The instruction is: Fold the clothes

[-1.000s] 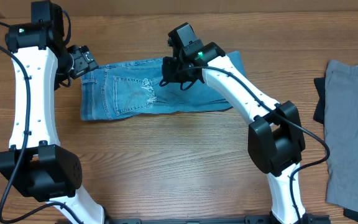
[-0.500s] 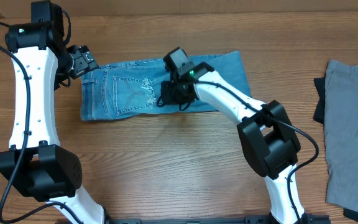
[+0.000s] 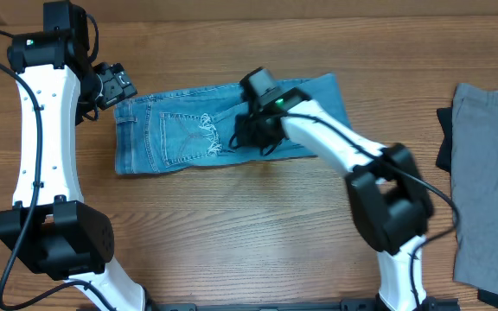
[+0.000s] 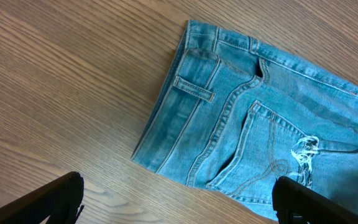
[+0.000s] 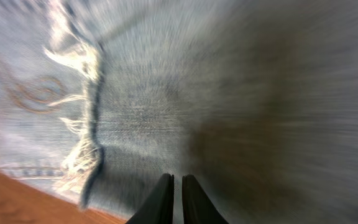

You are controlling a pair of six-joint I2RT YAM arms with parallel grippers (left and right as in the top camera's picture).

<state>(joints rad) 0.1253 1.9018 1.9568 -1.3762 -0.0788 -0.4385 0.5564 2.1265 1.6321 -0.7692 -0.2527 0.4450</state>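
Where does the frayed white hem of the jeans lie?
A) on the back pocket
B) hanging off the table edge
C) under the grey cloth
A: the frayed hem rests on the back pocket of the jeans, which lie flat on the table.

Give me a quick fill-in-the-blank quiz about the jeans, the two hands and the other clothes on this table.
1. The jeans lie on a ___ table.
2. The left hand, near the waist end, has its fingers ___.
3. The right hand, over the middle of the jeans, has its fingers ___.
4. The large garment at the table's right edge is ___ in colour.

Missing words: wooden; open; shut; gray
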